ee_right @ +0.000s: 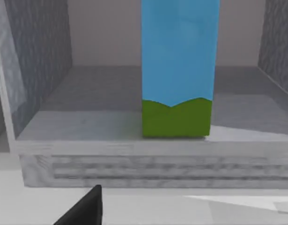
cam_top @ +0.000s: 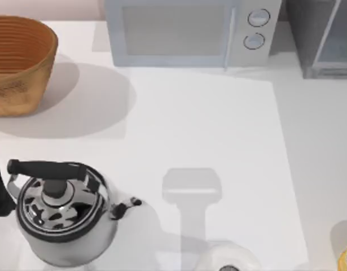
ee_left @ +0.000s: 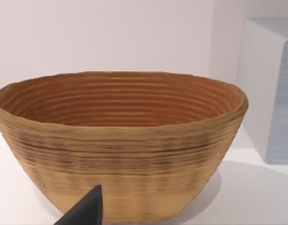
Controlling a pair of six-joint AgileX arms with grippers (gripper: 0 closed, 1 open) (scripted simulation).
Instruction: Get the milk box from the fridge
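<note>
The milk box stands upright on the floor of the fridge, near its front edge, with sky-blue sides and a green bottom band. Its top is cut off from the right wrist view. The fridge interior faces my right gripper, of which a dark part shows a short way in front of the fridge's lower lip and apart from the carton. In the top view the dark grey fridge sits at the back right corner. My left gripper hangs parked in front of a wicker basket.
A white microwave with two knobs stands at the back centre, left of the fridge. The basket is at the back left. A steel kettle sits front left, and a yellow-labelled container front right.
</note>
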